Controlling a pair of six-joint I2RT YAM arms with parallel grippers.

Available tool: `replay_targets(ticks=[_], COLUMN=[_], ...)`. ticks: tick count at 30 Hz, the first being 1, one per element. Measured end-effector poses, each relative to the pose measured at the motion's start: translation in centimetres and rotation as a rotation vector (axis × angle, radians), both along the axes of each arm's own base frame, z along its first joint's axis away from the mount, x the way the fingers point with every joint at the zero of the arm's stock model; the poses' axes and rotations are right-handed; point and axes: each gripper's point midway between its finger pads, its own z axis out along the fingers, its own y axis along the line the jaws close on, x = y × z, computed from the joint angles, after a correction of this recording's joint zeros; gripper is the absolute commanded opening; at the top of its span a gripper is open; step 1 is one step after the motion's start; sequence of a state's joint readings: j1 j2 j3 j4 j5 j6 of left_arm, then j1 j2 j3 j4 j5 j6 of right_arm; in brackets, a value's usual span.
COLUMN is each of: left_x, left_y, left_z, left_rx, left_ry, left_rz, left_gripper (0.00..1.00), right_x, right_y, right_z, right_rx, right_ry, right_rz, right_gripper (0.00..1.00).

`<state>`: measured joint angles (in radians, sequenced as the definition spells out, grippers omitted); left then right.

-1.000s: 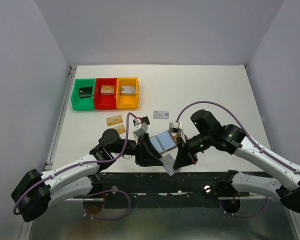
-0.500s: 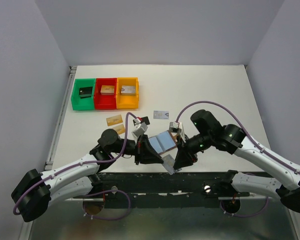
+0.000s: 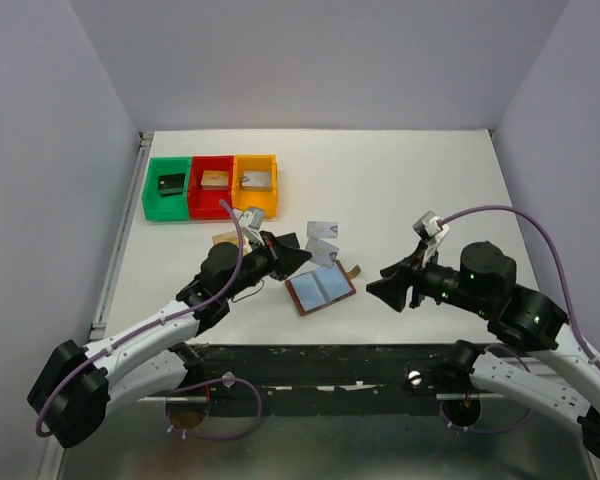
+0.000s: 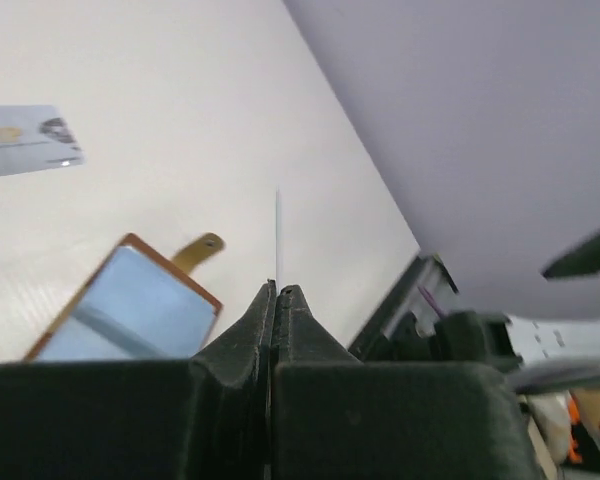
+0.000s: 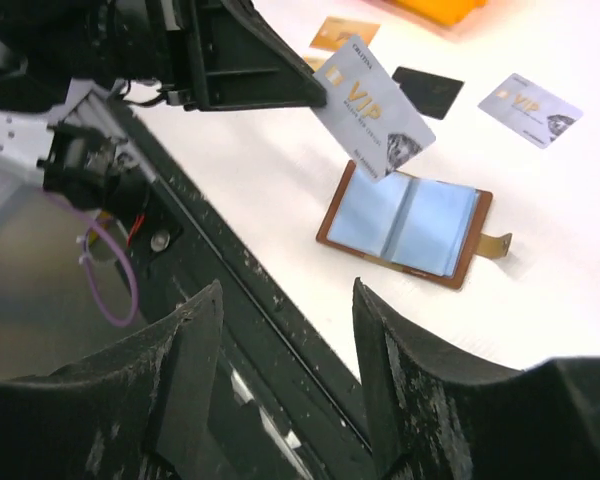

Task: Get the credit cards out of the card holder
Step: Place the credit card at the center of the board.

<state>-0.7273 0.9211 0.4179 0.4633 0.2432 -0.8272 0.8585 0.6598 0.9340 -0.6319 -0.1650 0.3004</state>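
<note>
The card holder (image 3: 320,288) lies open and flat on the table, showing pale blue pockets (image 5: 405,225) and its snap tab (image 4: 198,250). My left gripper (image 3: 300,255) hovers just behind and left of it, shut on a whitish credit card (image 5: 373,95). That card shows edge-on above the tips in the left wrist view (image 4: 278,235). Another pale card (image 3: 323,230) lies behind the holder, a dark card (image 5: 428,92) lies beside it, and a tan-gold card (image 5: 345,33) lies further back. My right gripper (image 3: 380,290) stands open to the right of the holder, holding nothing.
Green (image 3: 167,187), red (image 3: 212,185) and orange (image 3: 255,184) bins stand in a row at the back left, each holding cards. The black front rail of the table (image 5: 280,290) runs in front of my right gripper.
The right gripper opened, let go of the whitish card and drew back to the right. The holder stayed flat on the table. The left gripper closed on the card and carried it back and left.
</note>
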Motion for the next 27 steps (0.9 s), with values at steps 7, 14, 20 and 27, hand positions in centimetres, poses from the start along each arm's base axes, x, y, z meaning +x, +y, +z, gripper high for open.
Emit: replay_targets(ticks=[7, 14, 20, 27], left_x=[7.1, 10.7, 12.1, 12.8], left_y=[0.3, 0.6, 0.0, -0.8], left_z=[-4.9, -9.8, -11.9, -13.9], left_rx=[0.079, 0.118, 0.116, 0.102], left_ry=[0.187, 0.294, 0.336, 0.376], left_rz=[0.277, 0.416, 0.436, 0.441], left_gripper=[0.00, 0.00, 0.00, 0.00], right_x=[1.0, 1.2, 1.1, 1.0], right_y=[-0.7, 0.0, 0.4, 0.6], right_z=[-3.2, -3.7, -3.9, -4.6], right_rx=[0.022, 0.057, 0.074, 0.067], right_ry=[0.063, 0.103, 0.116, 0.140], right_rz=[-0.126, -0.136, -0.131, -0.124], right_gripper=[0.63, 0.63, 0.63, 0.63])
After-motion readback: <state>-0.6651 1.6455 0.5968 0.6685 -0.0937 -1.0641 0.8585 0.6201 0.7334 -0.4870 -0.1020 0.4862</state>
